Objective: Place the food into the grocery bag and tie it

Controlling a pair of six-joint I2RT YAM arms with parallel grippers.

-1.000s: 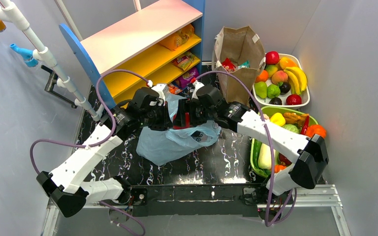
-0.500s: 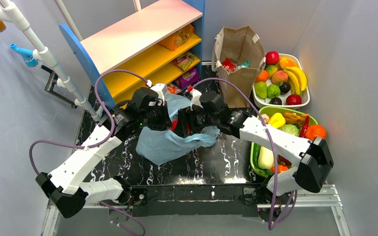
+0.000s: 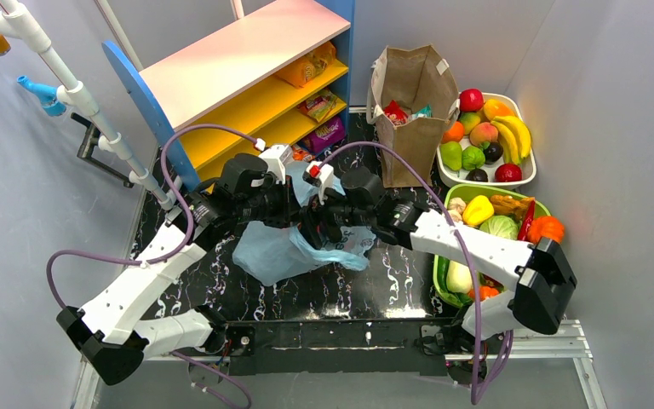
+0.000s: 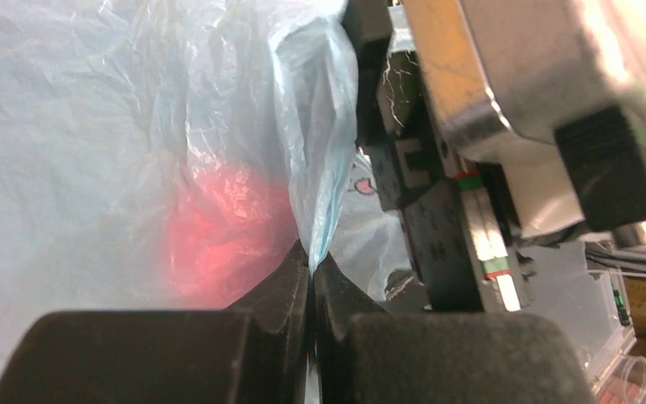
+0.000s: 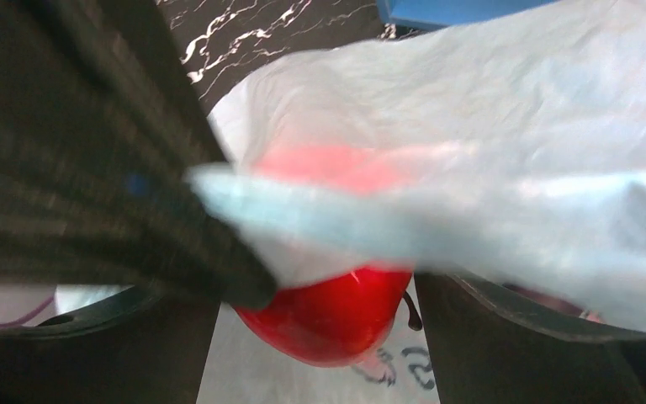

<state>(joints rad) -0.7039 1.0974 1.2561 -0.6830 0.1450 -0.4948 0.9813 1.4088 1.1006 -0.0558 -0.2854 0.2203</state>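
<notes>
The left jaws are pressed together on a thin fold of the grocery bag [image 4: 324,168], and the light-blue film rises as a pleat straight out from between their tips. Whether that fold belongs to the mouth rim or to a loop handle I cannot tell. The right jaws stand wide apart and grip nothing. A band of the same film drapes across in front of them, and in the gap between them, just past the tips, lies a glossy red item [image 5: 332,320]. It rests on printed film and is apparently inside the bag; its rounded shine suggests a fruit or vegetable, but which kind I cannot tell. A pink glow shows through the film to one side of the left jaws' pinch, probably the same red item. From above, the bag is bunched on the counter [image 3: 383,277] directly under and between the two sets of jaws, which face each other closely. The film looks nearly weightless, limp and slippery: it will likely collapse wherever it is let go and slide out of a shallow pinch. A sharp pull could stretch or tear it. For tying, the better hold is probably a gathered bunch of layers at the base of each handle, clear of the red item, which should shift easily inside.
</notes>
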